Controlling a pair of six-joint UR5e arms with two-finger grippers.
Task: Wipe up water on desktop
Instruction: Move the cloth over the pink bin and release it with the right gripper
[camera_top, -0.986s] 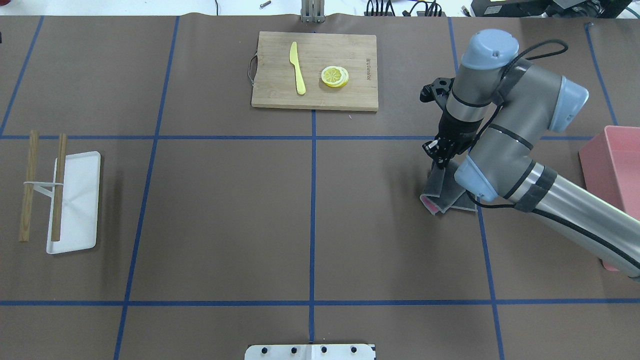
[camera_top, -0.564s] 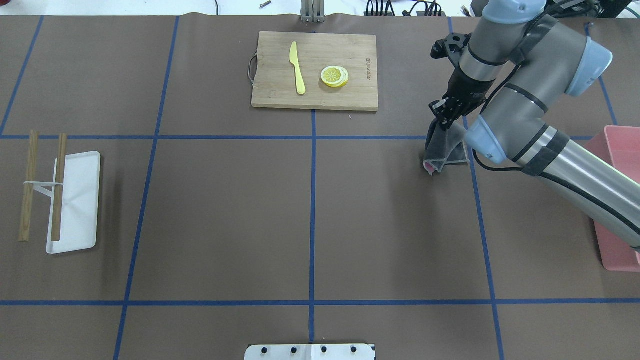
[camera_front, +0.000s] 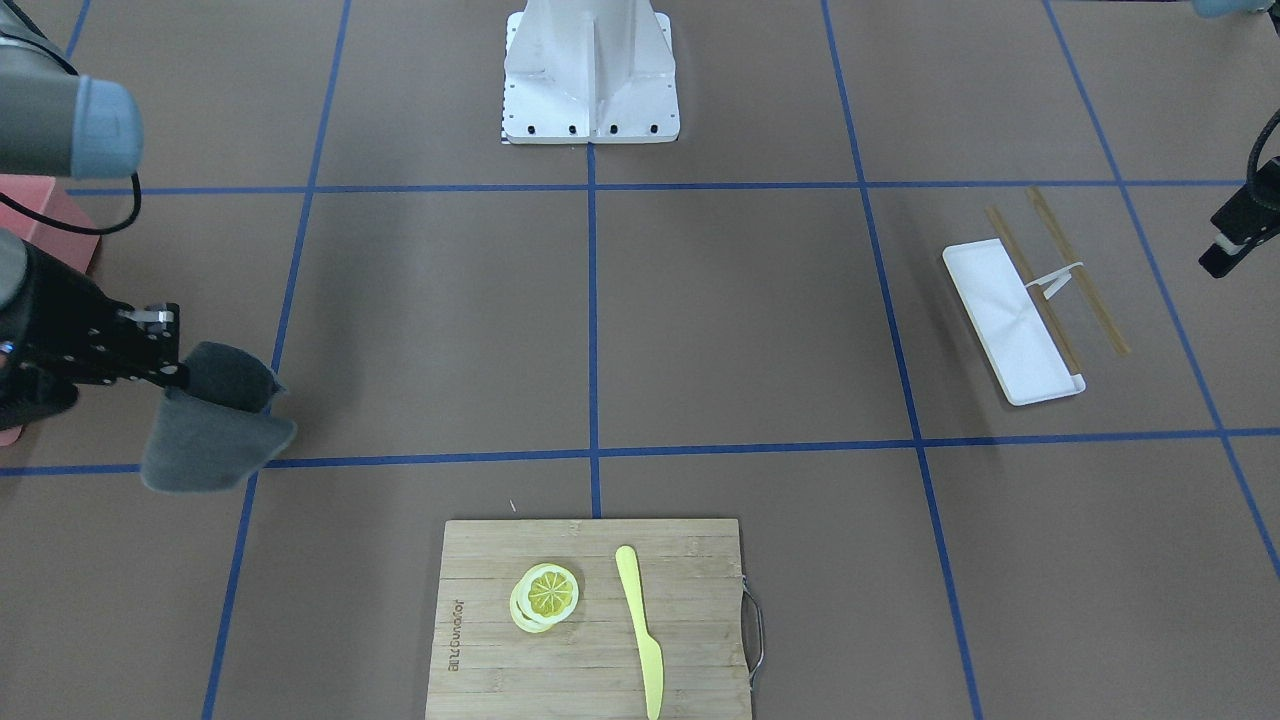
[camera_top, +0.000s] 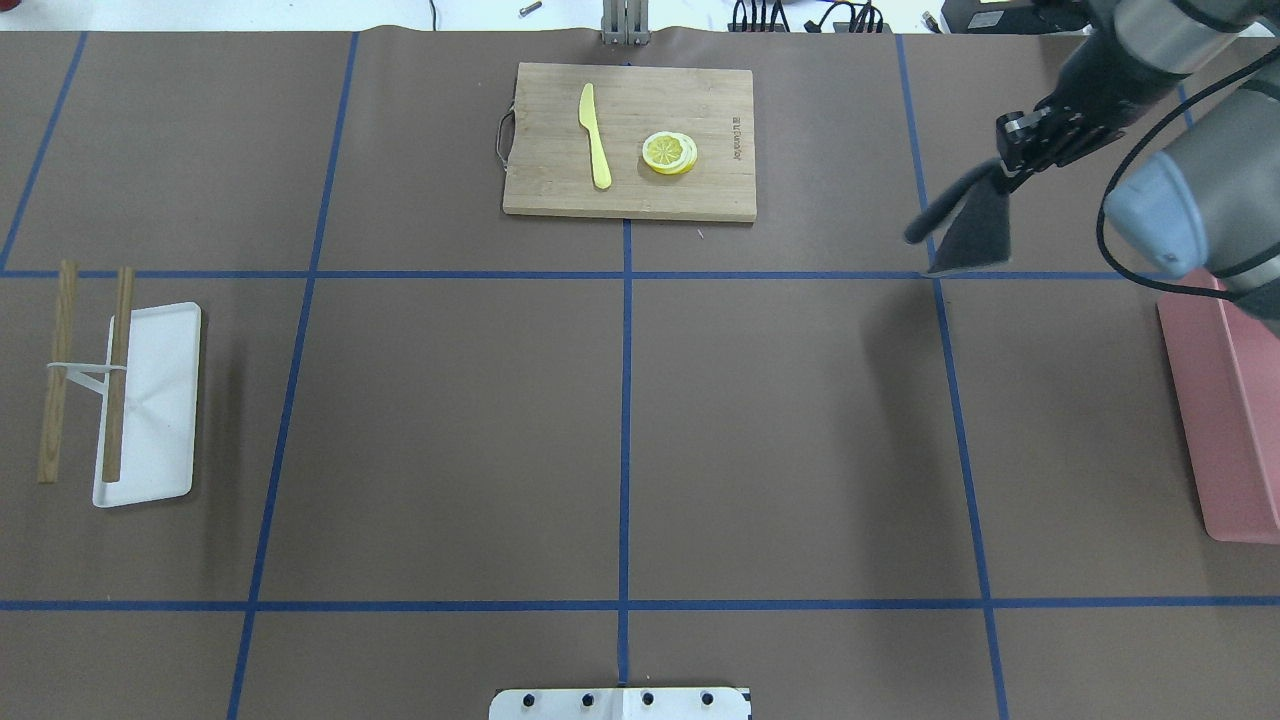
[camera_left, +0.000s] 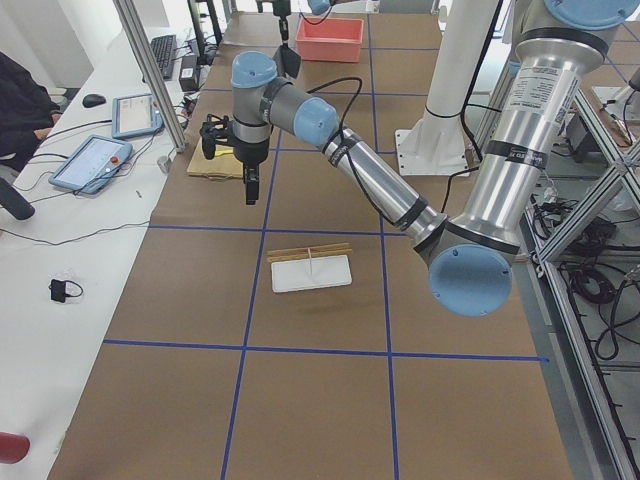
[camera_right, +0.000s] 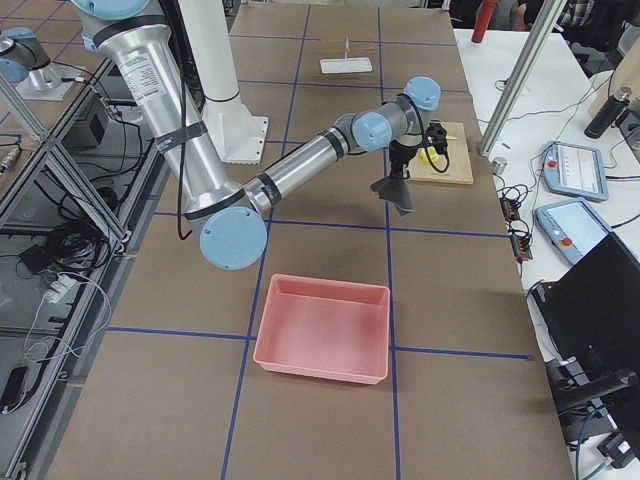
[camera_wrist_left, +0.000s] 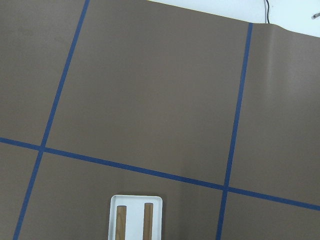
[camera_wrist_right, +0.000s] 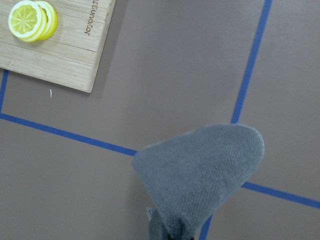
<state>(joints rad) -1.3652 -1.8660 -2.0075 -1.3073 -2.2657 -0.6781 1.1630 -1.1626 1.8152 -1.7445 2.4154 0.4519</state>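
My right pincer (camera_top: 1008, 168) pinches a grey cloth (camera_top: 968, 228) by one edge, hanging it above the desktop (camera_top: 800, 420) toward its far right corner, to the right of the cutting board (camera_top: 715, 195). I can make out no wet patch on the brown surface, so I could press down on the wrong spot. Held so thinly, the dangling cloth may also slip free or land bunched, smearing rather than soaking.
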